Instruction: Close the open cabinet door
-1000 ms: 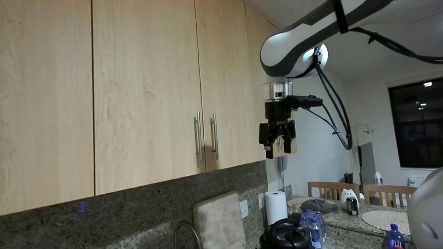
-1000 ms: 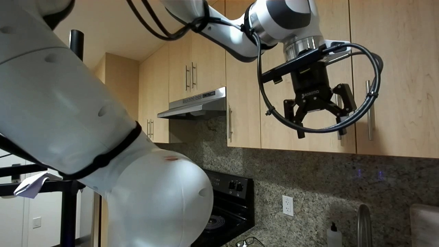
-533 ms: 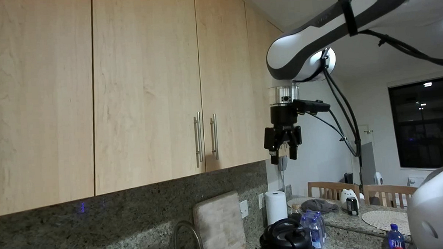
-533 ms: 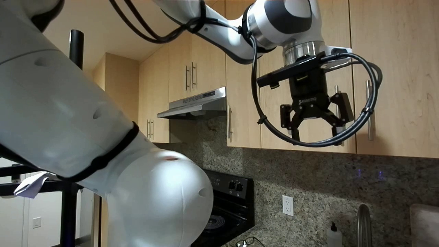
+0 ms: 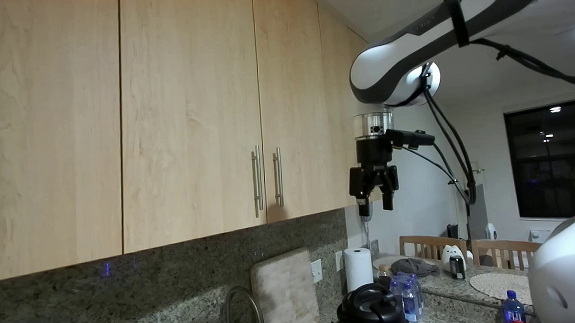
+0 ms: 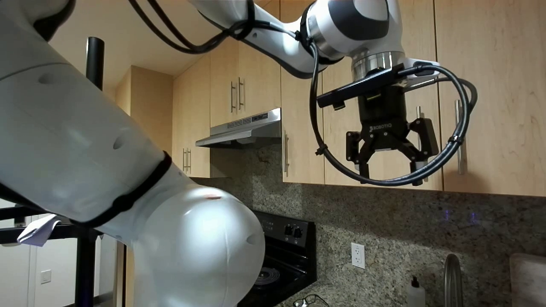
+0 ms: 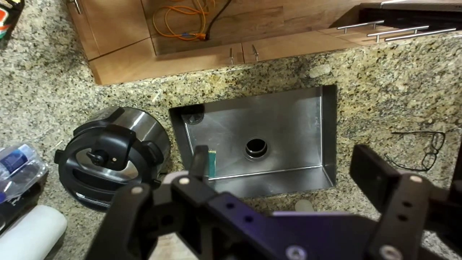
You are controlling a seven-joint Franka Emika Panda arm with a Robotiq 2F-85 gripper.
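Observation:
The cabinet door (image 5: pixel 292 94) is light maple with a silver bar handle (image 5: pixel 279 177) near its left edge. It lies flush with the doors beside it, and its white inner face does not show. It also shows at the right of an exterior view (image 6: pixel 495 85). My gripper (image 5: pixel 375 208) points straight down, apart from the doors and in front of them. It is open with nothing between its fingers, as both exterior views (image 6: pixel 390 177) and the wrist view (image 7: pixel 283 166) show. In the wrist view it hangs over the sink side of the counter, and no upper door shows there.
A matching door (image 5: pixel 190 112) with its handle near the right edge adjoins it. Below are a steel sink (image 7: pixel 288 119), a black pressure cooker (image 5: pixel 372 304), a faucet (image 5: pixel 242 292), a cutting board (image 5: pixel 284 286) and a paper towel roll (image 5: pixel 358 269). A range hood (image 6: pixel 245 128) stands farther along.
My arm and gripper have moved right and a little down in an exterior view, farther from the doors, slowing lately. The gripper stays open. The doors have not moved.

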